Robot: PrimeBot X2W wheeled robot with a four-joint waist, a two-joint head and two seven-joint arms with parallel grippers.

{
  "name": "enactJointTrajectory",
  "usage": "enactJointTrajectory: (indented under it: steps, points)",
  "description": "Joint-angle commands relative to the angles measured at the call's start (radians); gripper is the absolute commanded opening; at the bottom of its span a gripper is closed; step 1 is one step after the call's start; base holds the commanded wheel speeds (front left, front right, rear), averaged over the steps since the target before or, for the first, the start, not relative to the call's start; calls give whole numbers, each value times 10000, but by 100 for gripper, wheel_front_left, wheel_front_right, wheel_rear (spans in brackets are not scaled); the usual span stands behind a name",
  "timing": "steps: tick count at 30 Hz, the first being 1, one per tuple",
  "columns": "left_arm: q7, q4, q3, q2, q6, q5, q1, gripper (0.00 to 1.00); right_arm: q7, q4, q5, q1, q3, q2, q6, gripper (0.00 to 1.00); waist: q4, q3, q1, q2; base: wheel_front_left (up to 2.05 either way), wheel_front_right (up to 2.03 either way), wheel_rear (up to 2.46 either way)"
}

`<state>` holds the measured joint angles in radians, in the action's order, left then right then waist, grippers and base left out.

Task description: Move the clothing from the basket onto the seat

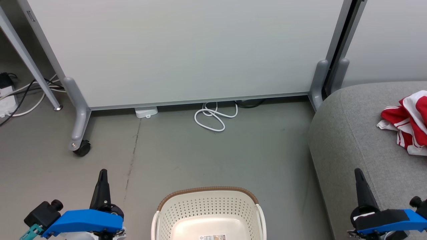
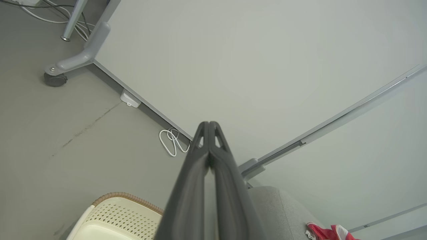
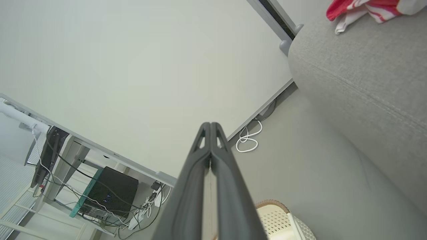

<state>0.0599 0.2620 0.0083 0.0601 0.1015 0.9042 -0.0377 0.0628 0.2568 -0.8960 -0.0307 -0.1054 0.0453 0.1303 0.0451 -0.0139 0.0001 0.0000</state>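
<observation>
Basket point(image 1: 208, 206) looks emptied, clothing point(image 1: 405, 121) lies on seat point(image 1: 350, 140). Left end effector point(image 1: 103, 172) & right end effector point(image 1: 358, 171) closed, empty; basket btm should be rechecked b4 stopping.

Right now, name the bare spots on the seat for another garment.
The seat is bare from its rounded left edge across to the clothing, and down toward the right gripper. Its crowded part is by the head view's right edge, where the red-and-white heap lies.
</observation>
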Motion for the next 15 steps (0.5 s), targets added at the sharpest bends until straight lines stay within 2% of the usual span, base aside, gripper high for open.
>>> enactJointTrajectory:
  steps: [1,15]
  points:
    - [-85,-141,88,23,54,333,-284,0,-91,-132,-351,-260,-26,48,5,0,-9,4,0,0,0,0,0]
    - [-489,-156,336,-4,126,1952,-424,0,-497,-140,-1996,-408,-45,55,6,0,-92,35,0,0,0,0,0]
